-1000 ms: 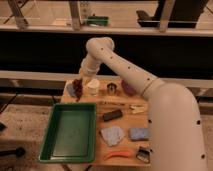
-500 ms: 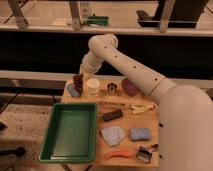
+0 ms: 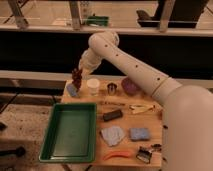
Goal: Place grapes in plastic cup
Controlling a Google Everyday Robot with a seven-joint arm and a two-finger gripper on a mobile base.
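— Where is the pincer?

— The pincer (image 3: 79,70) sits just left of the white cup (image 3: 93,86) and higher than it, at the end of the white arm (image 3: 120,55). It is clamped on the top of the grapes (image 3: 77,78).

— So where are the grapes?

— They hang clear of the tabletop (image 3: 125,122), left of the white cup and straight above the plastic cup (image 3: 72,90). Their lower end comes down to about that cup's rim. I cannot tell whether it dips inside.

— What do they look like?

— There is one bunch, small and elongated, dark reddish-purple and knobbly, hanging upright.

— How many of everything else?

— There are three cups in a row. The pale blue-grey plastic cup is just left of the white cup, and a shiny metal cup (image 3: 112,89) is just right of it. One purple bowl (image 3: 131,85) stands farther right than the metal cup. One green tray (image 3: 70,131) lies nearer the camera than the white cup and a little to its left. One black block (image 3: 112,115) lies near-right of the white cup. Farther that way are two pads, a grey cloth (image 3: 112,135) and a blue sponge (image 3: 139,133). There is also one orange thing (image 3: 119,155) at the near edge, too blurred to name.
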